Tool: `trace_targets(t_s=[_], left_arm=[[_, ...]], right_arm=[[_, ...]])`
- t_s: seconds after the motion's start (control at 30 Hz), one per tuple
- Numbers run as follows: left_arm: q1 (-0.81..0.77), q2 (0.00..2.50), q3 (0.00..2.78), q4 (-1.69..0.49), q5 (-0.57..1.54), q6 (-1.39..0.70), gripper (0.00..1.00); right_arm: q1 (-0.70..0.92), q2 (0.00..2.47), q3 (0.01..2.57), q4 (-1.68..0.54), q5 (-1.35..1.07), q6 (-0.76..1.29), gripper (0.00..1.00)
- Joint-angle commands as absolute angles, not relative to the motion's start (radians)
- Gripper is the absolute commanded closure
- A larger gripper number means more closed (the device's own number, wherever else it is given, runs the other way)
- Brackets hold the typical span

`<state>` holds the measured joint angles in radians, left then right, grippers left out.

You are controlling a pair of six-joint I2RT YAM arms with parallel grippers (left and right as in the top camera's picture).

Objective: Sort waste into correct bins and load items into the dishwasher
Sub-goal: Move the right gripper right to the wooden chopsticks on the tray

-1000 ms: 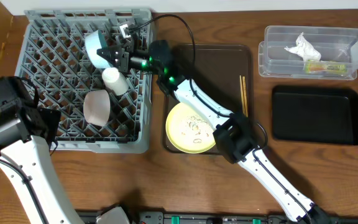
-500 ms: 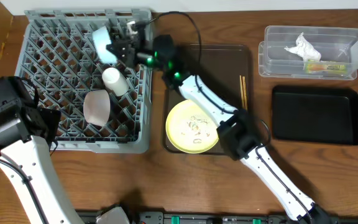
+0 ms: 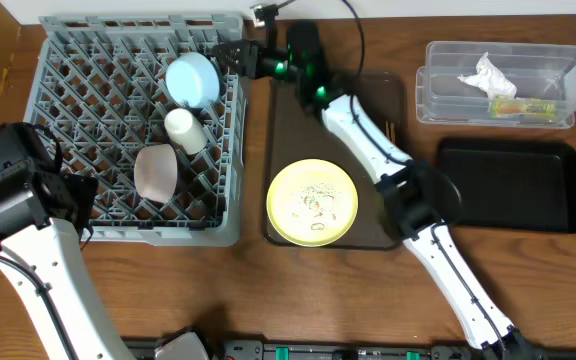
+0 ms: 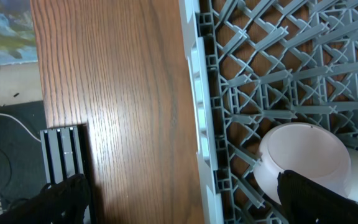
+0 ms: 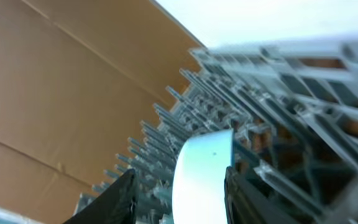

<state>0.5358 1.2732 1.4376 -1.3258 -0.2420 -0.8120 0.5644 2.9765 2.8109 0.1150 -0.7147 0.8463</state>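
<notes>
showing loading partly done: right gripper point(image 3: 224, 57) hung spread, empty, beside the light blue bowl point(image 3: 192, 80), standing with white cup point(image 3: 182, 128) and white bowl point(image 3: 155, 171) in the dish rack point(image 3: 78, 60); plate point(image 3: 280, 195) with grains point(image 3: 315, 197) awaited clearing.

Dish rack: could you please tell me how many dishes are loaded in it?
3: the light blue bowl by the far right edge of the dish rack, the white cup just nearer, the white bowl nearer still. None seems hidden.

Brown wooden table point(image 3: 238, 290), white wall point(image 3: 468, 6)
</notes>
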Motion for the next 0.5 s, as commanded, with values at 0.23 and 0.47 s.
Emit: trace_targets(t_s=[0.23,0.47], left_arm=[[0.54,1.267,1.448,-1.327,-0.251,-0.817,0.02],[0.54,1.267,1.448,-1.327,-0.251,-0.817,0.02]], right_arm=[[0.501,2.525,2.82,-0.727,-0.459,0.567,0.44],[0.451,2.343,2.82,-1.316,-0.049,0.567,0.45]])
